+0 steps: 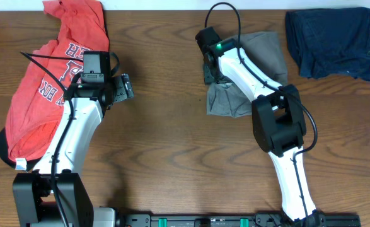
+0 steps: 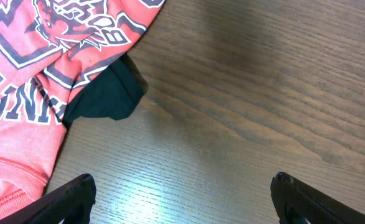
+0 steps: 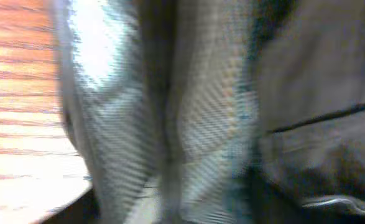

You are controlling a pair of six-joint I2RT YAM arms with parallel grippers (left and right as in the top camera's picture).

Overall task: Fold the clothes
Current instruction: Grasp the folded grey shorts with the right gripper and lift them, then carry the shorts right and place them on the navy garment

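Observation:
The grey-olive shorts lie bunched at the table's upper middle. My right gripper is at their left edge and is closing on the shorts. Blurred grey cloth fills the right wrist view and hides the fingers; a slit pocket shows at right. The red-orange T-shirt with white lettering lies at far left, and also shows in the left wrist view. My left gripper is open and empty over bare wood, just right of the T-shirt. The dark navy garment lies at the upper right.
A piece of black cloth sticks out from under the T-shirt's edge. Bare wooden table spans the middle and front. The arm bases stand at the front edge.

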